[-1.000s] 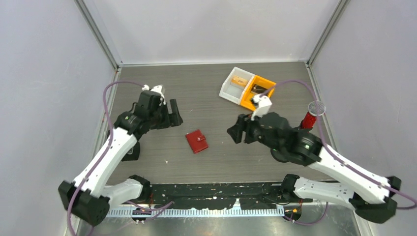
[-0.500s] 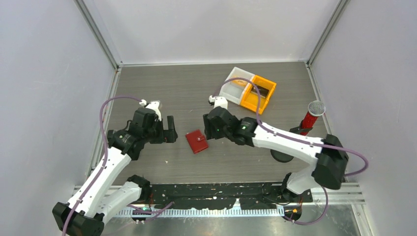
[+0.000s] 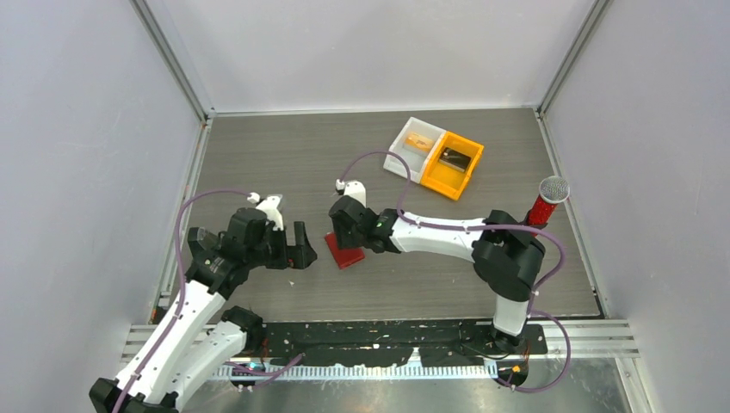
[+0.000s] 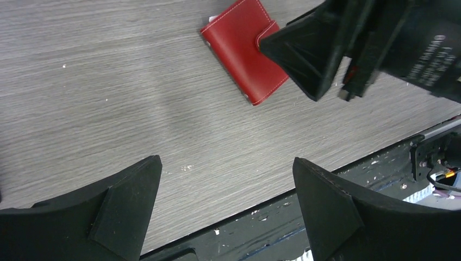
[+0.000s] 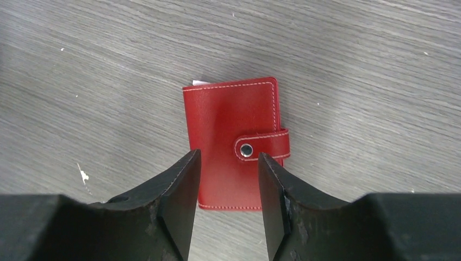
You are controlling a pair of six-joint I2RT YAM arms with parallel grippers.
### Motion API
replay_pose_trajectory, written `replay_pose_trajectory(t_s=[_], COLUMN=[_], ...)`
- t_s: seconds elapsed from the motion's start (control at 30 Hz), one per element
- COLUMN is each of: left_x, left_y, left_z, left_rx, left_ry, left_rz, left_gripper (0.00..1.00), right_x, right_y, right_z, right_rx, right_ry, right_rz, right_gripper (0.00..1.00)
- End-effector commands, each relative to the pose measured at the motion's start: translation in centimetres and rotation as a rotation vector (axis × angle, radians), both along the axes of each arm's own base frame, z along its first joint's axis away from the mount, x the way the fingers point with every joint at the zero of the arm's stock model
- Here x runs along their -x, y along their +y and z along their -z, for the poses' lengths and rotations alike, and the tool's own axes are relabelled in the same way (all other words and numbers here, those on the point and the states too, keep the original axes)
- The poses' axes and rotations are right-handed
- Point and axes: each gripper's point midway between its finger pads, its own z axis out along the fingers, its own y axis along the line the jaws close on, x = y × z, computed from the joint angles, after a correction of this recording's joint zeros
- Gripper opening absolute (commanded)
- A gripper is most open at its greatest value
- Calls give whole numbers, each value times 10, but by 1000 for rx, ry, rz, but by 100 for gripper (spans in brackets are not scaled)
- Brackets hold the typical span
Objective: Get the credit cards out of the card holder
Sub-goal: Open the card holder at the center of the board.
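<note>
Card holder point(image 5: 228, 119) closed, contents hidden

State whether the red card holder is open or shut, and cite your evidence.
Shut. The card holder lies folded flat, its strap fastened over the front by the metal snap.

near edge of card holder point(image 5: 231, 119) behind right end effector point(image 5: 228, 157), contents of the bins point(image 3: 433, 157) too small

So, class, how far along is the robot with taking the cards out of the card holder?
Nothing done yet: the card holder lies snapped shut, no cards out. In hand: the right arm's fingers hover open over it; the left arm's fingers hang open nearby. Left: unsnap, open, pull the cards.
</note>
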Motion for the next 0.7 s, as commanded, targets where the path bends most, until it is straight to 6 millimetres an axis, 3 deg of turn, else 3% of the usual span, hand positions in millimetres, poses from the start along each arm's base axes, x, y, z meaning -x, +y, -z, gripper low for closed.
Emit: replay_pose_trajectory(t_s=[0.0, 0.13, 0.43, 0.57, 0.67], left_x=[-10, -15, -6, 0, 0], left_y=[5, 14, 7, 3, 3], left_z=[-20, -19, -21, -15, -12], left_rx=[29, 21, 109, 149, 159], left_ry=[-101, -140, -98, -57, -36], left_rz=[-60, -124, -158, -175, -200], left_gripper=[94, 92, 84, 80, 79], right_x=[-14, -16, -21, -17, -15], right_y=[28, 21, -10, -24, -24], right_z=[-12, 8, 34, 36, 21], right_rx=[-72, 16, 156, 173, 115], right_ry=[-39, -34, -79, -99, -123], right_rz=[-1, -15, 19, 16, 5], right_gripper=[49, 48, 40, 24, 7])
